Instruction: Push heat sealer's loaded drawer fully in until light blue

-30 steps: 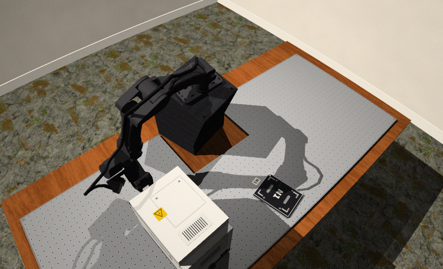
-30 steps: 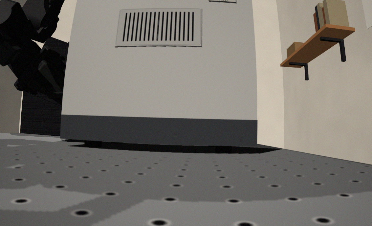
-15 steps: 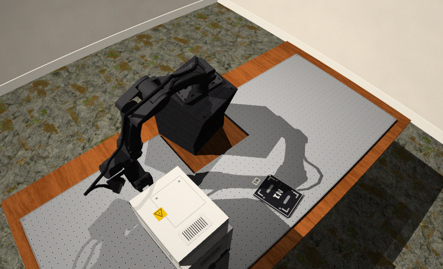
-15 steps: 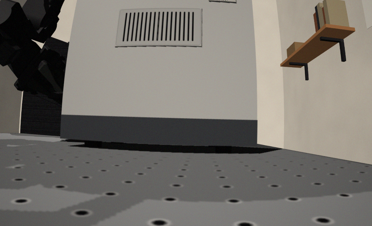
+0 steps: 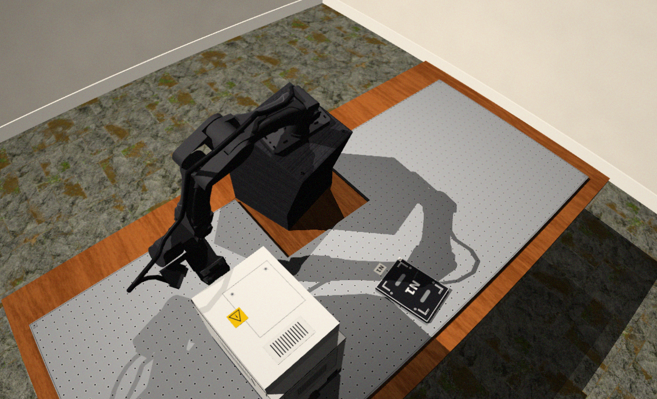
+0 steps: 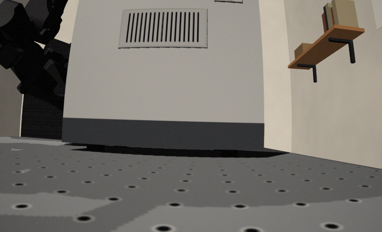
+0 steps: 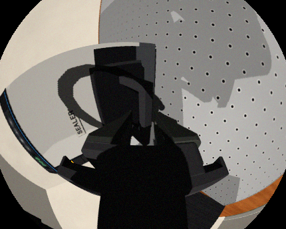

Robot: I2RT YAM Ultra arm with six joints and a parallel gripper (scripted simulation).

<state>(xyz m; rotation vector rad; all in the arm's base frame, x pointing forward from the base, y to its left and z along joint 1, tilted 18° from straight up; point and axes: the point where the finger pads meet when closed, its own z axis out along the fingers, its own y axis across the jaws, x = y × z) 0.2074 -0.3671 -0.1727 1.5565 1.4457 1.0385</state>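
The heat sealer (image 5: 251,302) (image 6: 163,86) (image 7: 34,110) is a white-grey box with a dark base, upright on the perforated plate (image 5: 87,302). My gripper (image 7: 143,114) is at its arm-facing front; the fingers stand a little apart with nothing plainly held between them. The fingertips are hidden by the sealer in the top and exterior views. A dark front area (image 7: 115,86) lies just beyond the fingers in the wrist view. How far in the drawer sits cannot be told. A thin blue line (image 7: 18,137) and a small green patch (image 7: 40,162) show along the sealer's edge; which is the light is unclear. Sheet and sealing frame are hidden.
The black arm pedestal (image 5: 266,193) stands behind the sealer. A black marked pad (image 5: 412,287) with a small tag (image 5: 380,269) lies to the right in the top view. The wooden table edge (image 5: 524,98) borders the plate. A wall shelf (image 6: 325,46) shows in the exterior view.
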